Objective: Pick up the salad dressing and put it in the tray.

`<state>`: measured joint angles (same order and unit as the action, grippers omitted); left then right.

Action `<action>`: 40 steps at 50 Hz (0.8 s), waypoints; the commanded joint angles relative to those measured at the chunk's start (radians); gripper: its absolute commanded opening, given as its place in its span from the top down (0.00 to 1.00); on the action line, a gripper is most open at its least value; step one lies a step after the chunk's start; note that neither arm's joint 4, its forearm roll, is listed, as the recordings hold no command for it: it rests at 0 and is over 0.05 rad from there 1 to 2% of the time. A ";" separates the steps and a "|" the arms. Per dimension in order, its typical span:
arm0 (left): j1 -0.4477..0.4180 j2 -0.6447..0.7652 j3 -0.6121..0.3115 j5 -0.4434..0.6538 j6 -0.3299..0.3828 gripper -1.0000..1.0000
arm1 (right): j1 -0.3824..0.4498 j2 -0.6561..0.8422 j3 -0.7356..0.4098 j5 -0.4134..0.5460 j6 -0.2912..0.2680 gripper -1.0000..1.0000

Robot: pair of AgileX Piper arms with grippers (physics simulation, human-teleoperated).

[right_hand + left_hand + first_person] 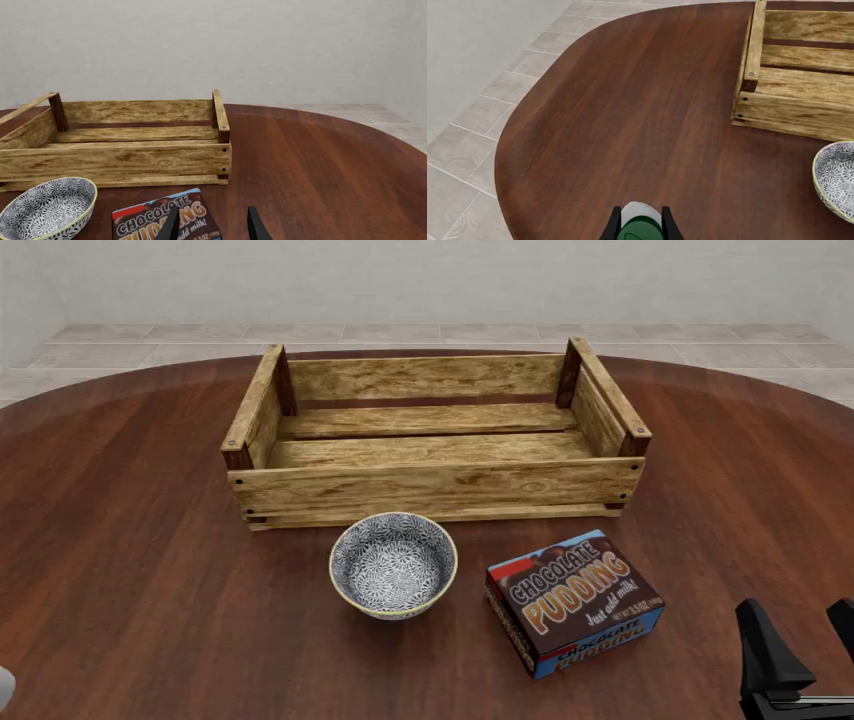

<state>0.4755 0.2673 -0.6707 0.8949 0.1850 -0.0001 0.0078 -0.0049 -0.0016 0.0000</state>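
Both left gripper [642, 231] jaws flank the salad dressing [640, 225] — closed on it (green cap showing) — right's empty, parted.

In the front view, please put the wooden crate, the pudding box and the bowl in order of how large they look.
1. Wooden crate, clearly largest.
2. Pudding box.
3. Bowl, only slightly smaller than the box; this ranking is uncertain.

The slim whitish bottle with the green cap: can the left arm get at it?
Probably yes: the left gripper already has its fingers on either side of the slim whitish bottle with the dark green cap, nothing between.
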 commanded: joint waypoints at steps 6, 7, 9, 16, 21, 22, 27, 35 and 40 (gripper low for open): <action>-0.118 -0.062 -0.130 0.138 -0.008 1.00 | 0.000 0.000 0.000 0.000 0.000 0.00; -0.124 -0.063 -0.135 0.142 -0.009 1.00 | 0.000 0.000 0.000 0.000 0.000 0.00; -0.139 -0.064 -0.146 0.150 -0.016 1.00 | 0.000 0.000 0.000 0.000 0.000 0.00; -0.187 -0.075 -0.179 0.183 -0.023 1.00 | 0.000 0.000 0.000 0.000 0.000 0.00; -0.219 -0.077 -0.211 0.204 -0.028 1.00 | 0.000 0.000 0.000 0.000 0.000 0.00; -0.225 -0.077 -0.215 0.207 -0.030 1.00 | 0.000 0.000 0.000 0.000 0.000 0.00; -0.254 -0.074 -0.247 0.217 -0.033 1.00 | 0.000 0.000 0.000 0.000 0.000 0.00; -0.325 -0.068 -0.308 0.251 -0.037 1.00 | 0.000 0.000 0.000 0.000 0.000 0.00; -0.396 0.312 -0.155 -0.272 -0.049 1.00 | 0.000 0.000 0.000 0.000 0.000 0.00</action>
<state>0.1728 0.2600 -0.9050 1.0333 0.1340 -0.0002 0.0078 -0.0049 -0.0016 0.0000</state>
